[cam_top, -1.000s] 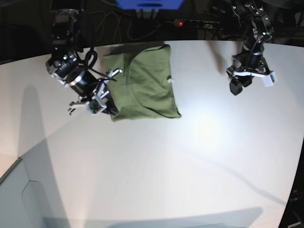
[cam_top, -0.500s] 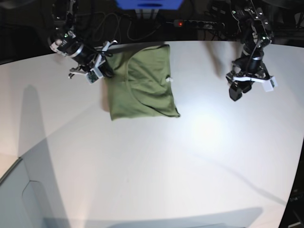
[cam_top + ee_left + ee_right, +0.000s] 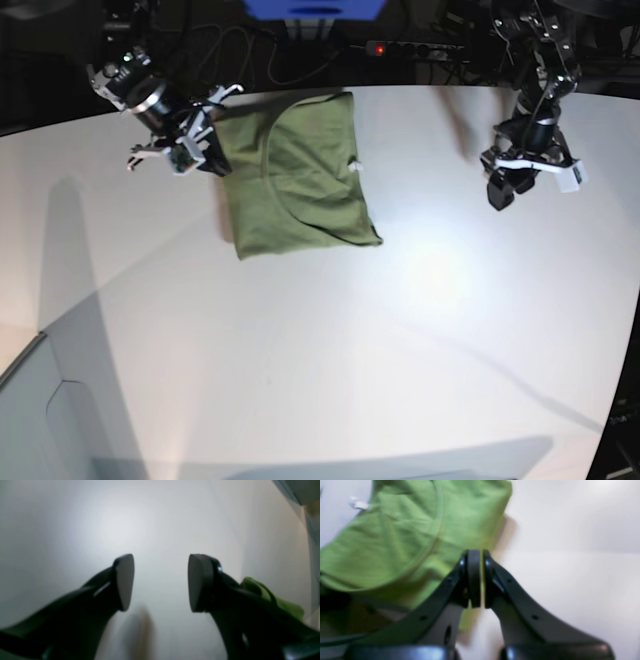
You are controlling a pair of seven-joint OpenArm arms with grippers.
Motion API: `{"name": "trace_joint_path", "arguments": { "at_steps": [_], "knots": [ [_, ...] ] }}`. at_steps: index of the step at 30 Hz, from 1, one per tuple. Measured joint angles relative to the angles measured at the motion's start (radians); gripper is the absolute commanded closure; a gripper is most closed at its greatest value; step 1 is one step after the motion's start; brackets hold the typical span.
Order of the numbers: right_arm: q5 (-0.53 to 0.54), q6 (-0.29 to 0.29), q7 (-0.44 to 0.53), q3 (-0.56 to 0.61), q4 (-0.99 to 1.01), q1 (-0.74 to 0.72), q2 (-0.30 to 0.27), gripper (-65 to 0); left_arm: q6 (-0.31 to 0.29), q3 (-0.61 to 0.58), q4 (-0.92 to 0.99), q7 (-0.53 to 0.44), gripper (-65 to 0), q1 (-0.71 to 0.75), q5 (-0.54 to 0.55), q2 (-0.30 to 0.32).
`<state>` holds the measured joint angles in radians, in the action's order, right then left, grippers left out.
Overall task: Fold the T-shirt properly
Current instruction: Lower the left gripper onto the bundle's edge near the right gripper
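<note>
Hidden and blurred parts

Right wrist view: the T-shirt (image 3: pixel 402 537) runs off the frame's edges, blurred; whether the right tool (image 3: pixel 478 578) pinches fabric is unclear.

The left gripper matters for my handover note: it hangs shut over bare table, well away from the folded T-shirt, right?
Not quite: the left gripper is open, its jaws standing well apart over bare table, as the left wrist view shows. The rest holds; in the base view it hangs well away from the folded T-shirt.

Lab bench (image 3: pixel 330 350) (cables (image 3: pixel 250 45) behind)
</note>
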<state>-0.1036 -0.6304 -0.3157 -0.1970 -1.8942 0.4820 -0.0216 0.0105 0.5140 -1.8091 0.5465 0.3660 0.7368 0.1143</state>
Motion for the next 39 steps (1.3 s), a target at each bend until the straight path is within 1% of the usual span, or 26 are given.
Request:
{"name": "trace_joint_path", "arguments": {
  "at_steps": [3, 6, 12, 16, 18, 20, 22, 24, 28, 32, 37, 39],
  "knots": [
    [0.001, 0.0, 0.003, 0.066, 0.044, 0.006, 0.002, -0.1, 0.0, 0.008, 0.0, 0.002, -33.4, 0.0, -0.001, 0.002],
    [0.003, 0.0, 0.012, 0.124, 0.116, 0.0, 0.002, -0.1, 0.0, 0.041, 0.003, 0.002, -33.5, 0.0, -0.003, 0.002],
    [-0.004, 0.001, 0.005, 0.165, 0.171, -0.012, 0.0, -0.1, 0.0, 0.018, 0.002, 0.0, -33.6, 0.009, -0.002, -0.001],
    [-0.009, 0.002, 0.004, 0.153, 0.069, 0.015, -0.005, -0.1, 0.001, -0.073, -0.007, 0.005, -34.7, 0.023, -0.004, -0.003],
    [-0.001, 0.002, 0.005, 0.144, -0.006, 0.042, -0.005, -0.1, 0.001, -0.128, -0.035, 0.003, -38.2, 0.023, -0.005, -0.021],
    [0.0, 0.001, 0.006, 0.116, -0.071, 0.051, -0.002, -0.1, 0.0, -0.19, -0.071, -0.008, -42.8, 0.022, -0.002, -0.06],
    [0.002, 0.002, 0.005, 0.093, -0.102, 0.05, -0.005, -0.1, -0.003, -0.272, -0.081, -0.007, -45.7, 0.022, 0.0, -0.074],
    [0.002, 0.002, 0.001, 0.073, -0.106, 0.051, -0.005, -0.1, -0.003, -0.347, -0.078, 0.003, -46.5, 0.019, 0.0, -0.084],
    [0.0, 0.001, -0.002, 0.026, -0.105, 0.056, -0.006, -0.1, -0.003, -0.488, -0.031, -0.003, -46.5, 0.006, -0.005, -0.076],
    [0.0, 0.0, -0.002, 0.002, -0.104, 0.063, -0.005, -0.1, -0.002, -0.541, 0.043, -0.003, -46.5, 0.0, -0.009, -0.076],
    [0.001, 0.001, 0.0, -0.011, -0.104, 0.068, -0.004, -0.1, 0.001, -0.53, 0.061, -0.005, -46.5, 0.005, -0.011, -0.074],
    [-0.001, 0.001, -0.003, -0.027, -0.104, 0.074, 0.002, -0.1, 0.0, -0.536, 0.076, -0.013, -46.5, 0.008, -0.011, -0.058]
  ]
}}
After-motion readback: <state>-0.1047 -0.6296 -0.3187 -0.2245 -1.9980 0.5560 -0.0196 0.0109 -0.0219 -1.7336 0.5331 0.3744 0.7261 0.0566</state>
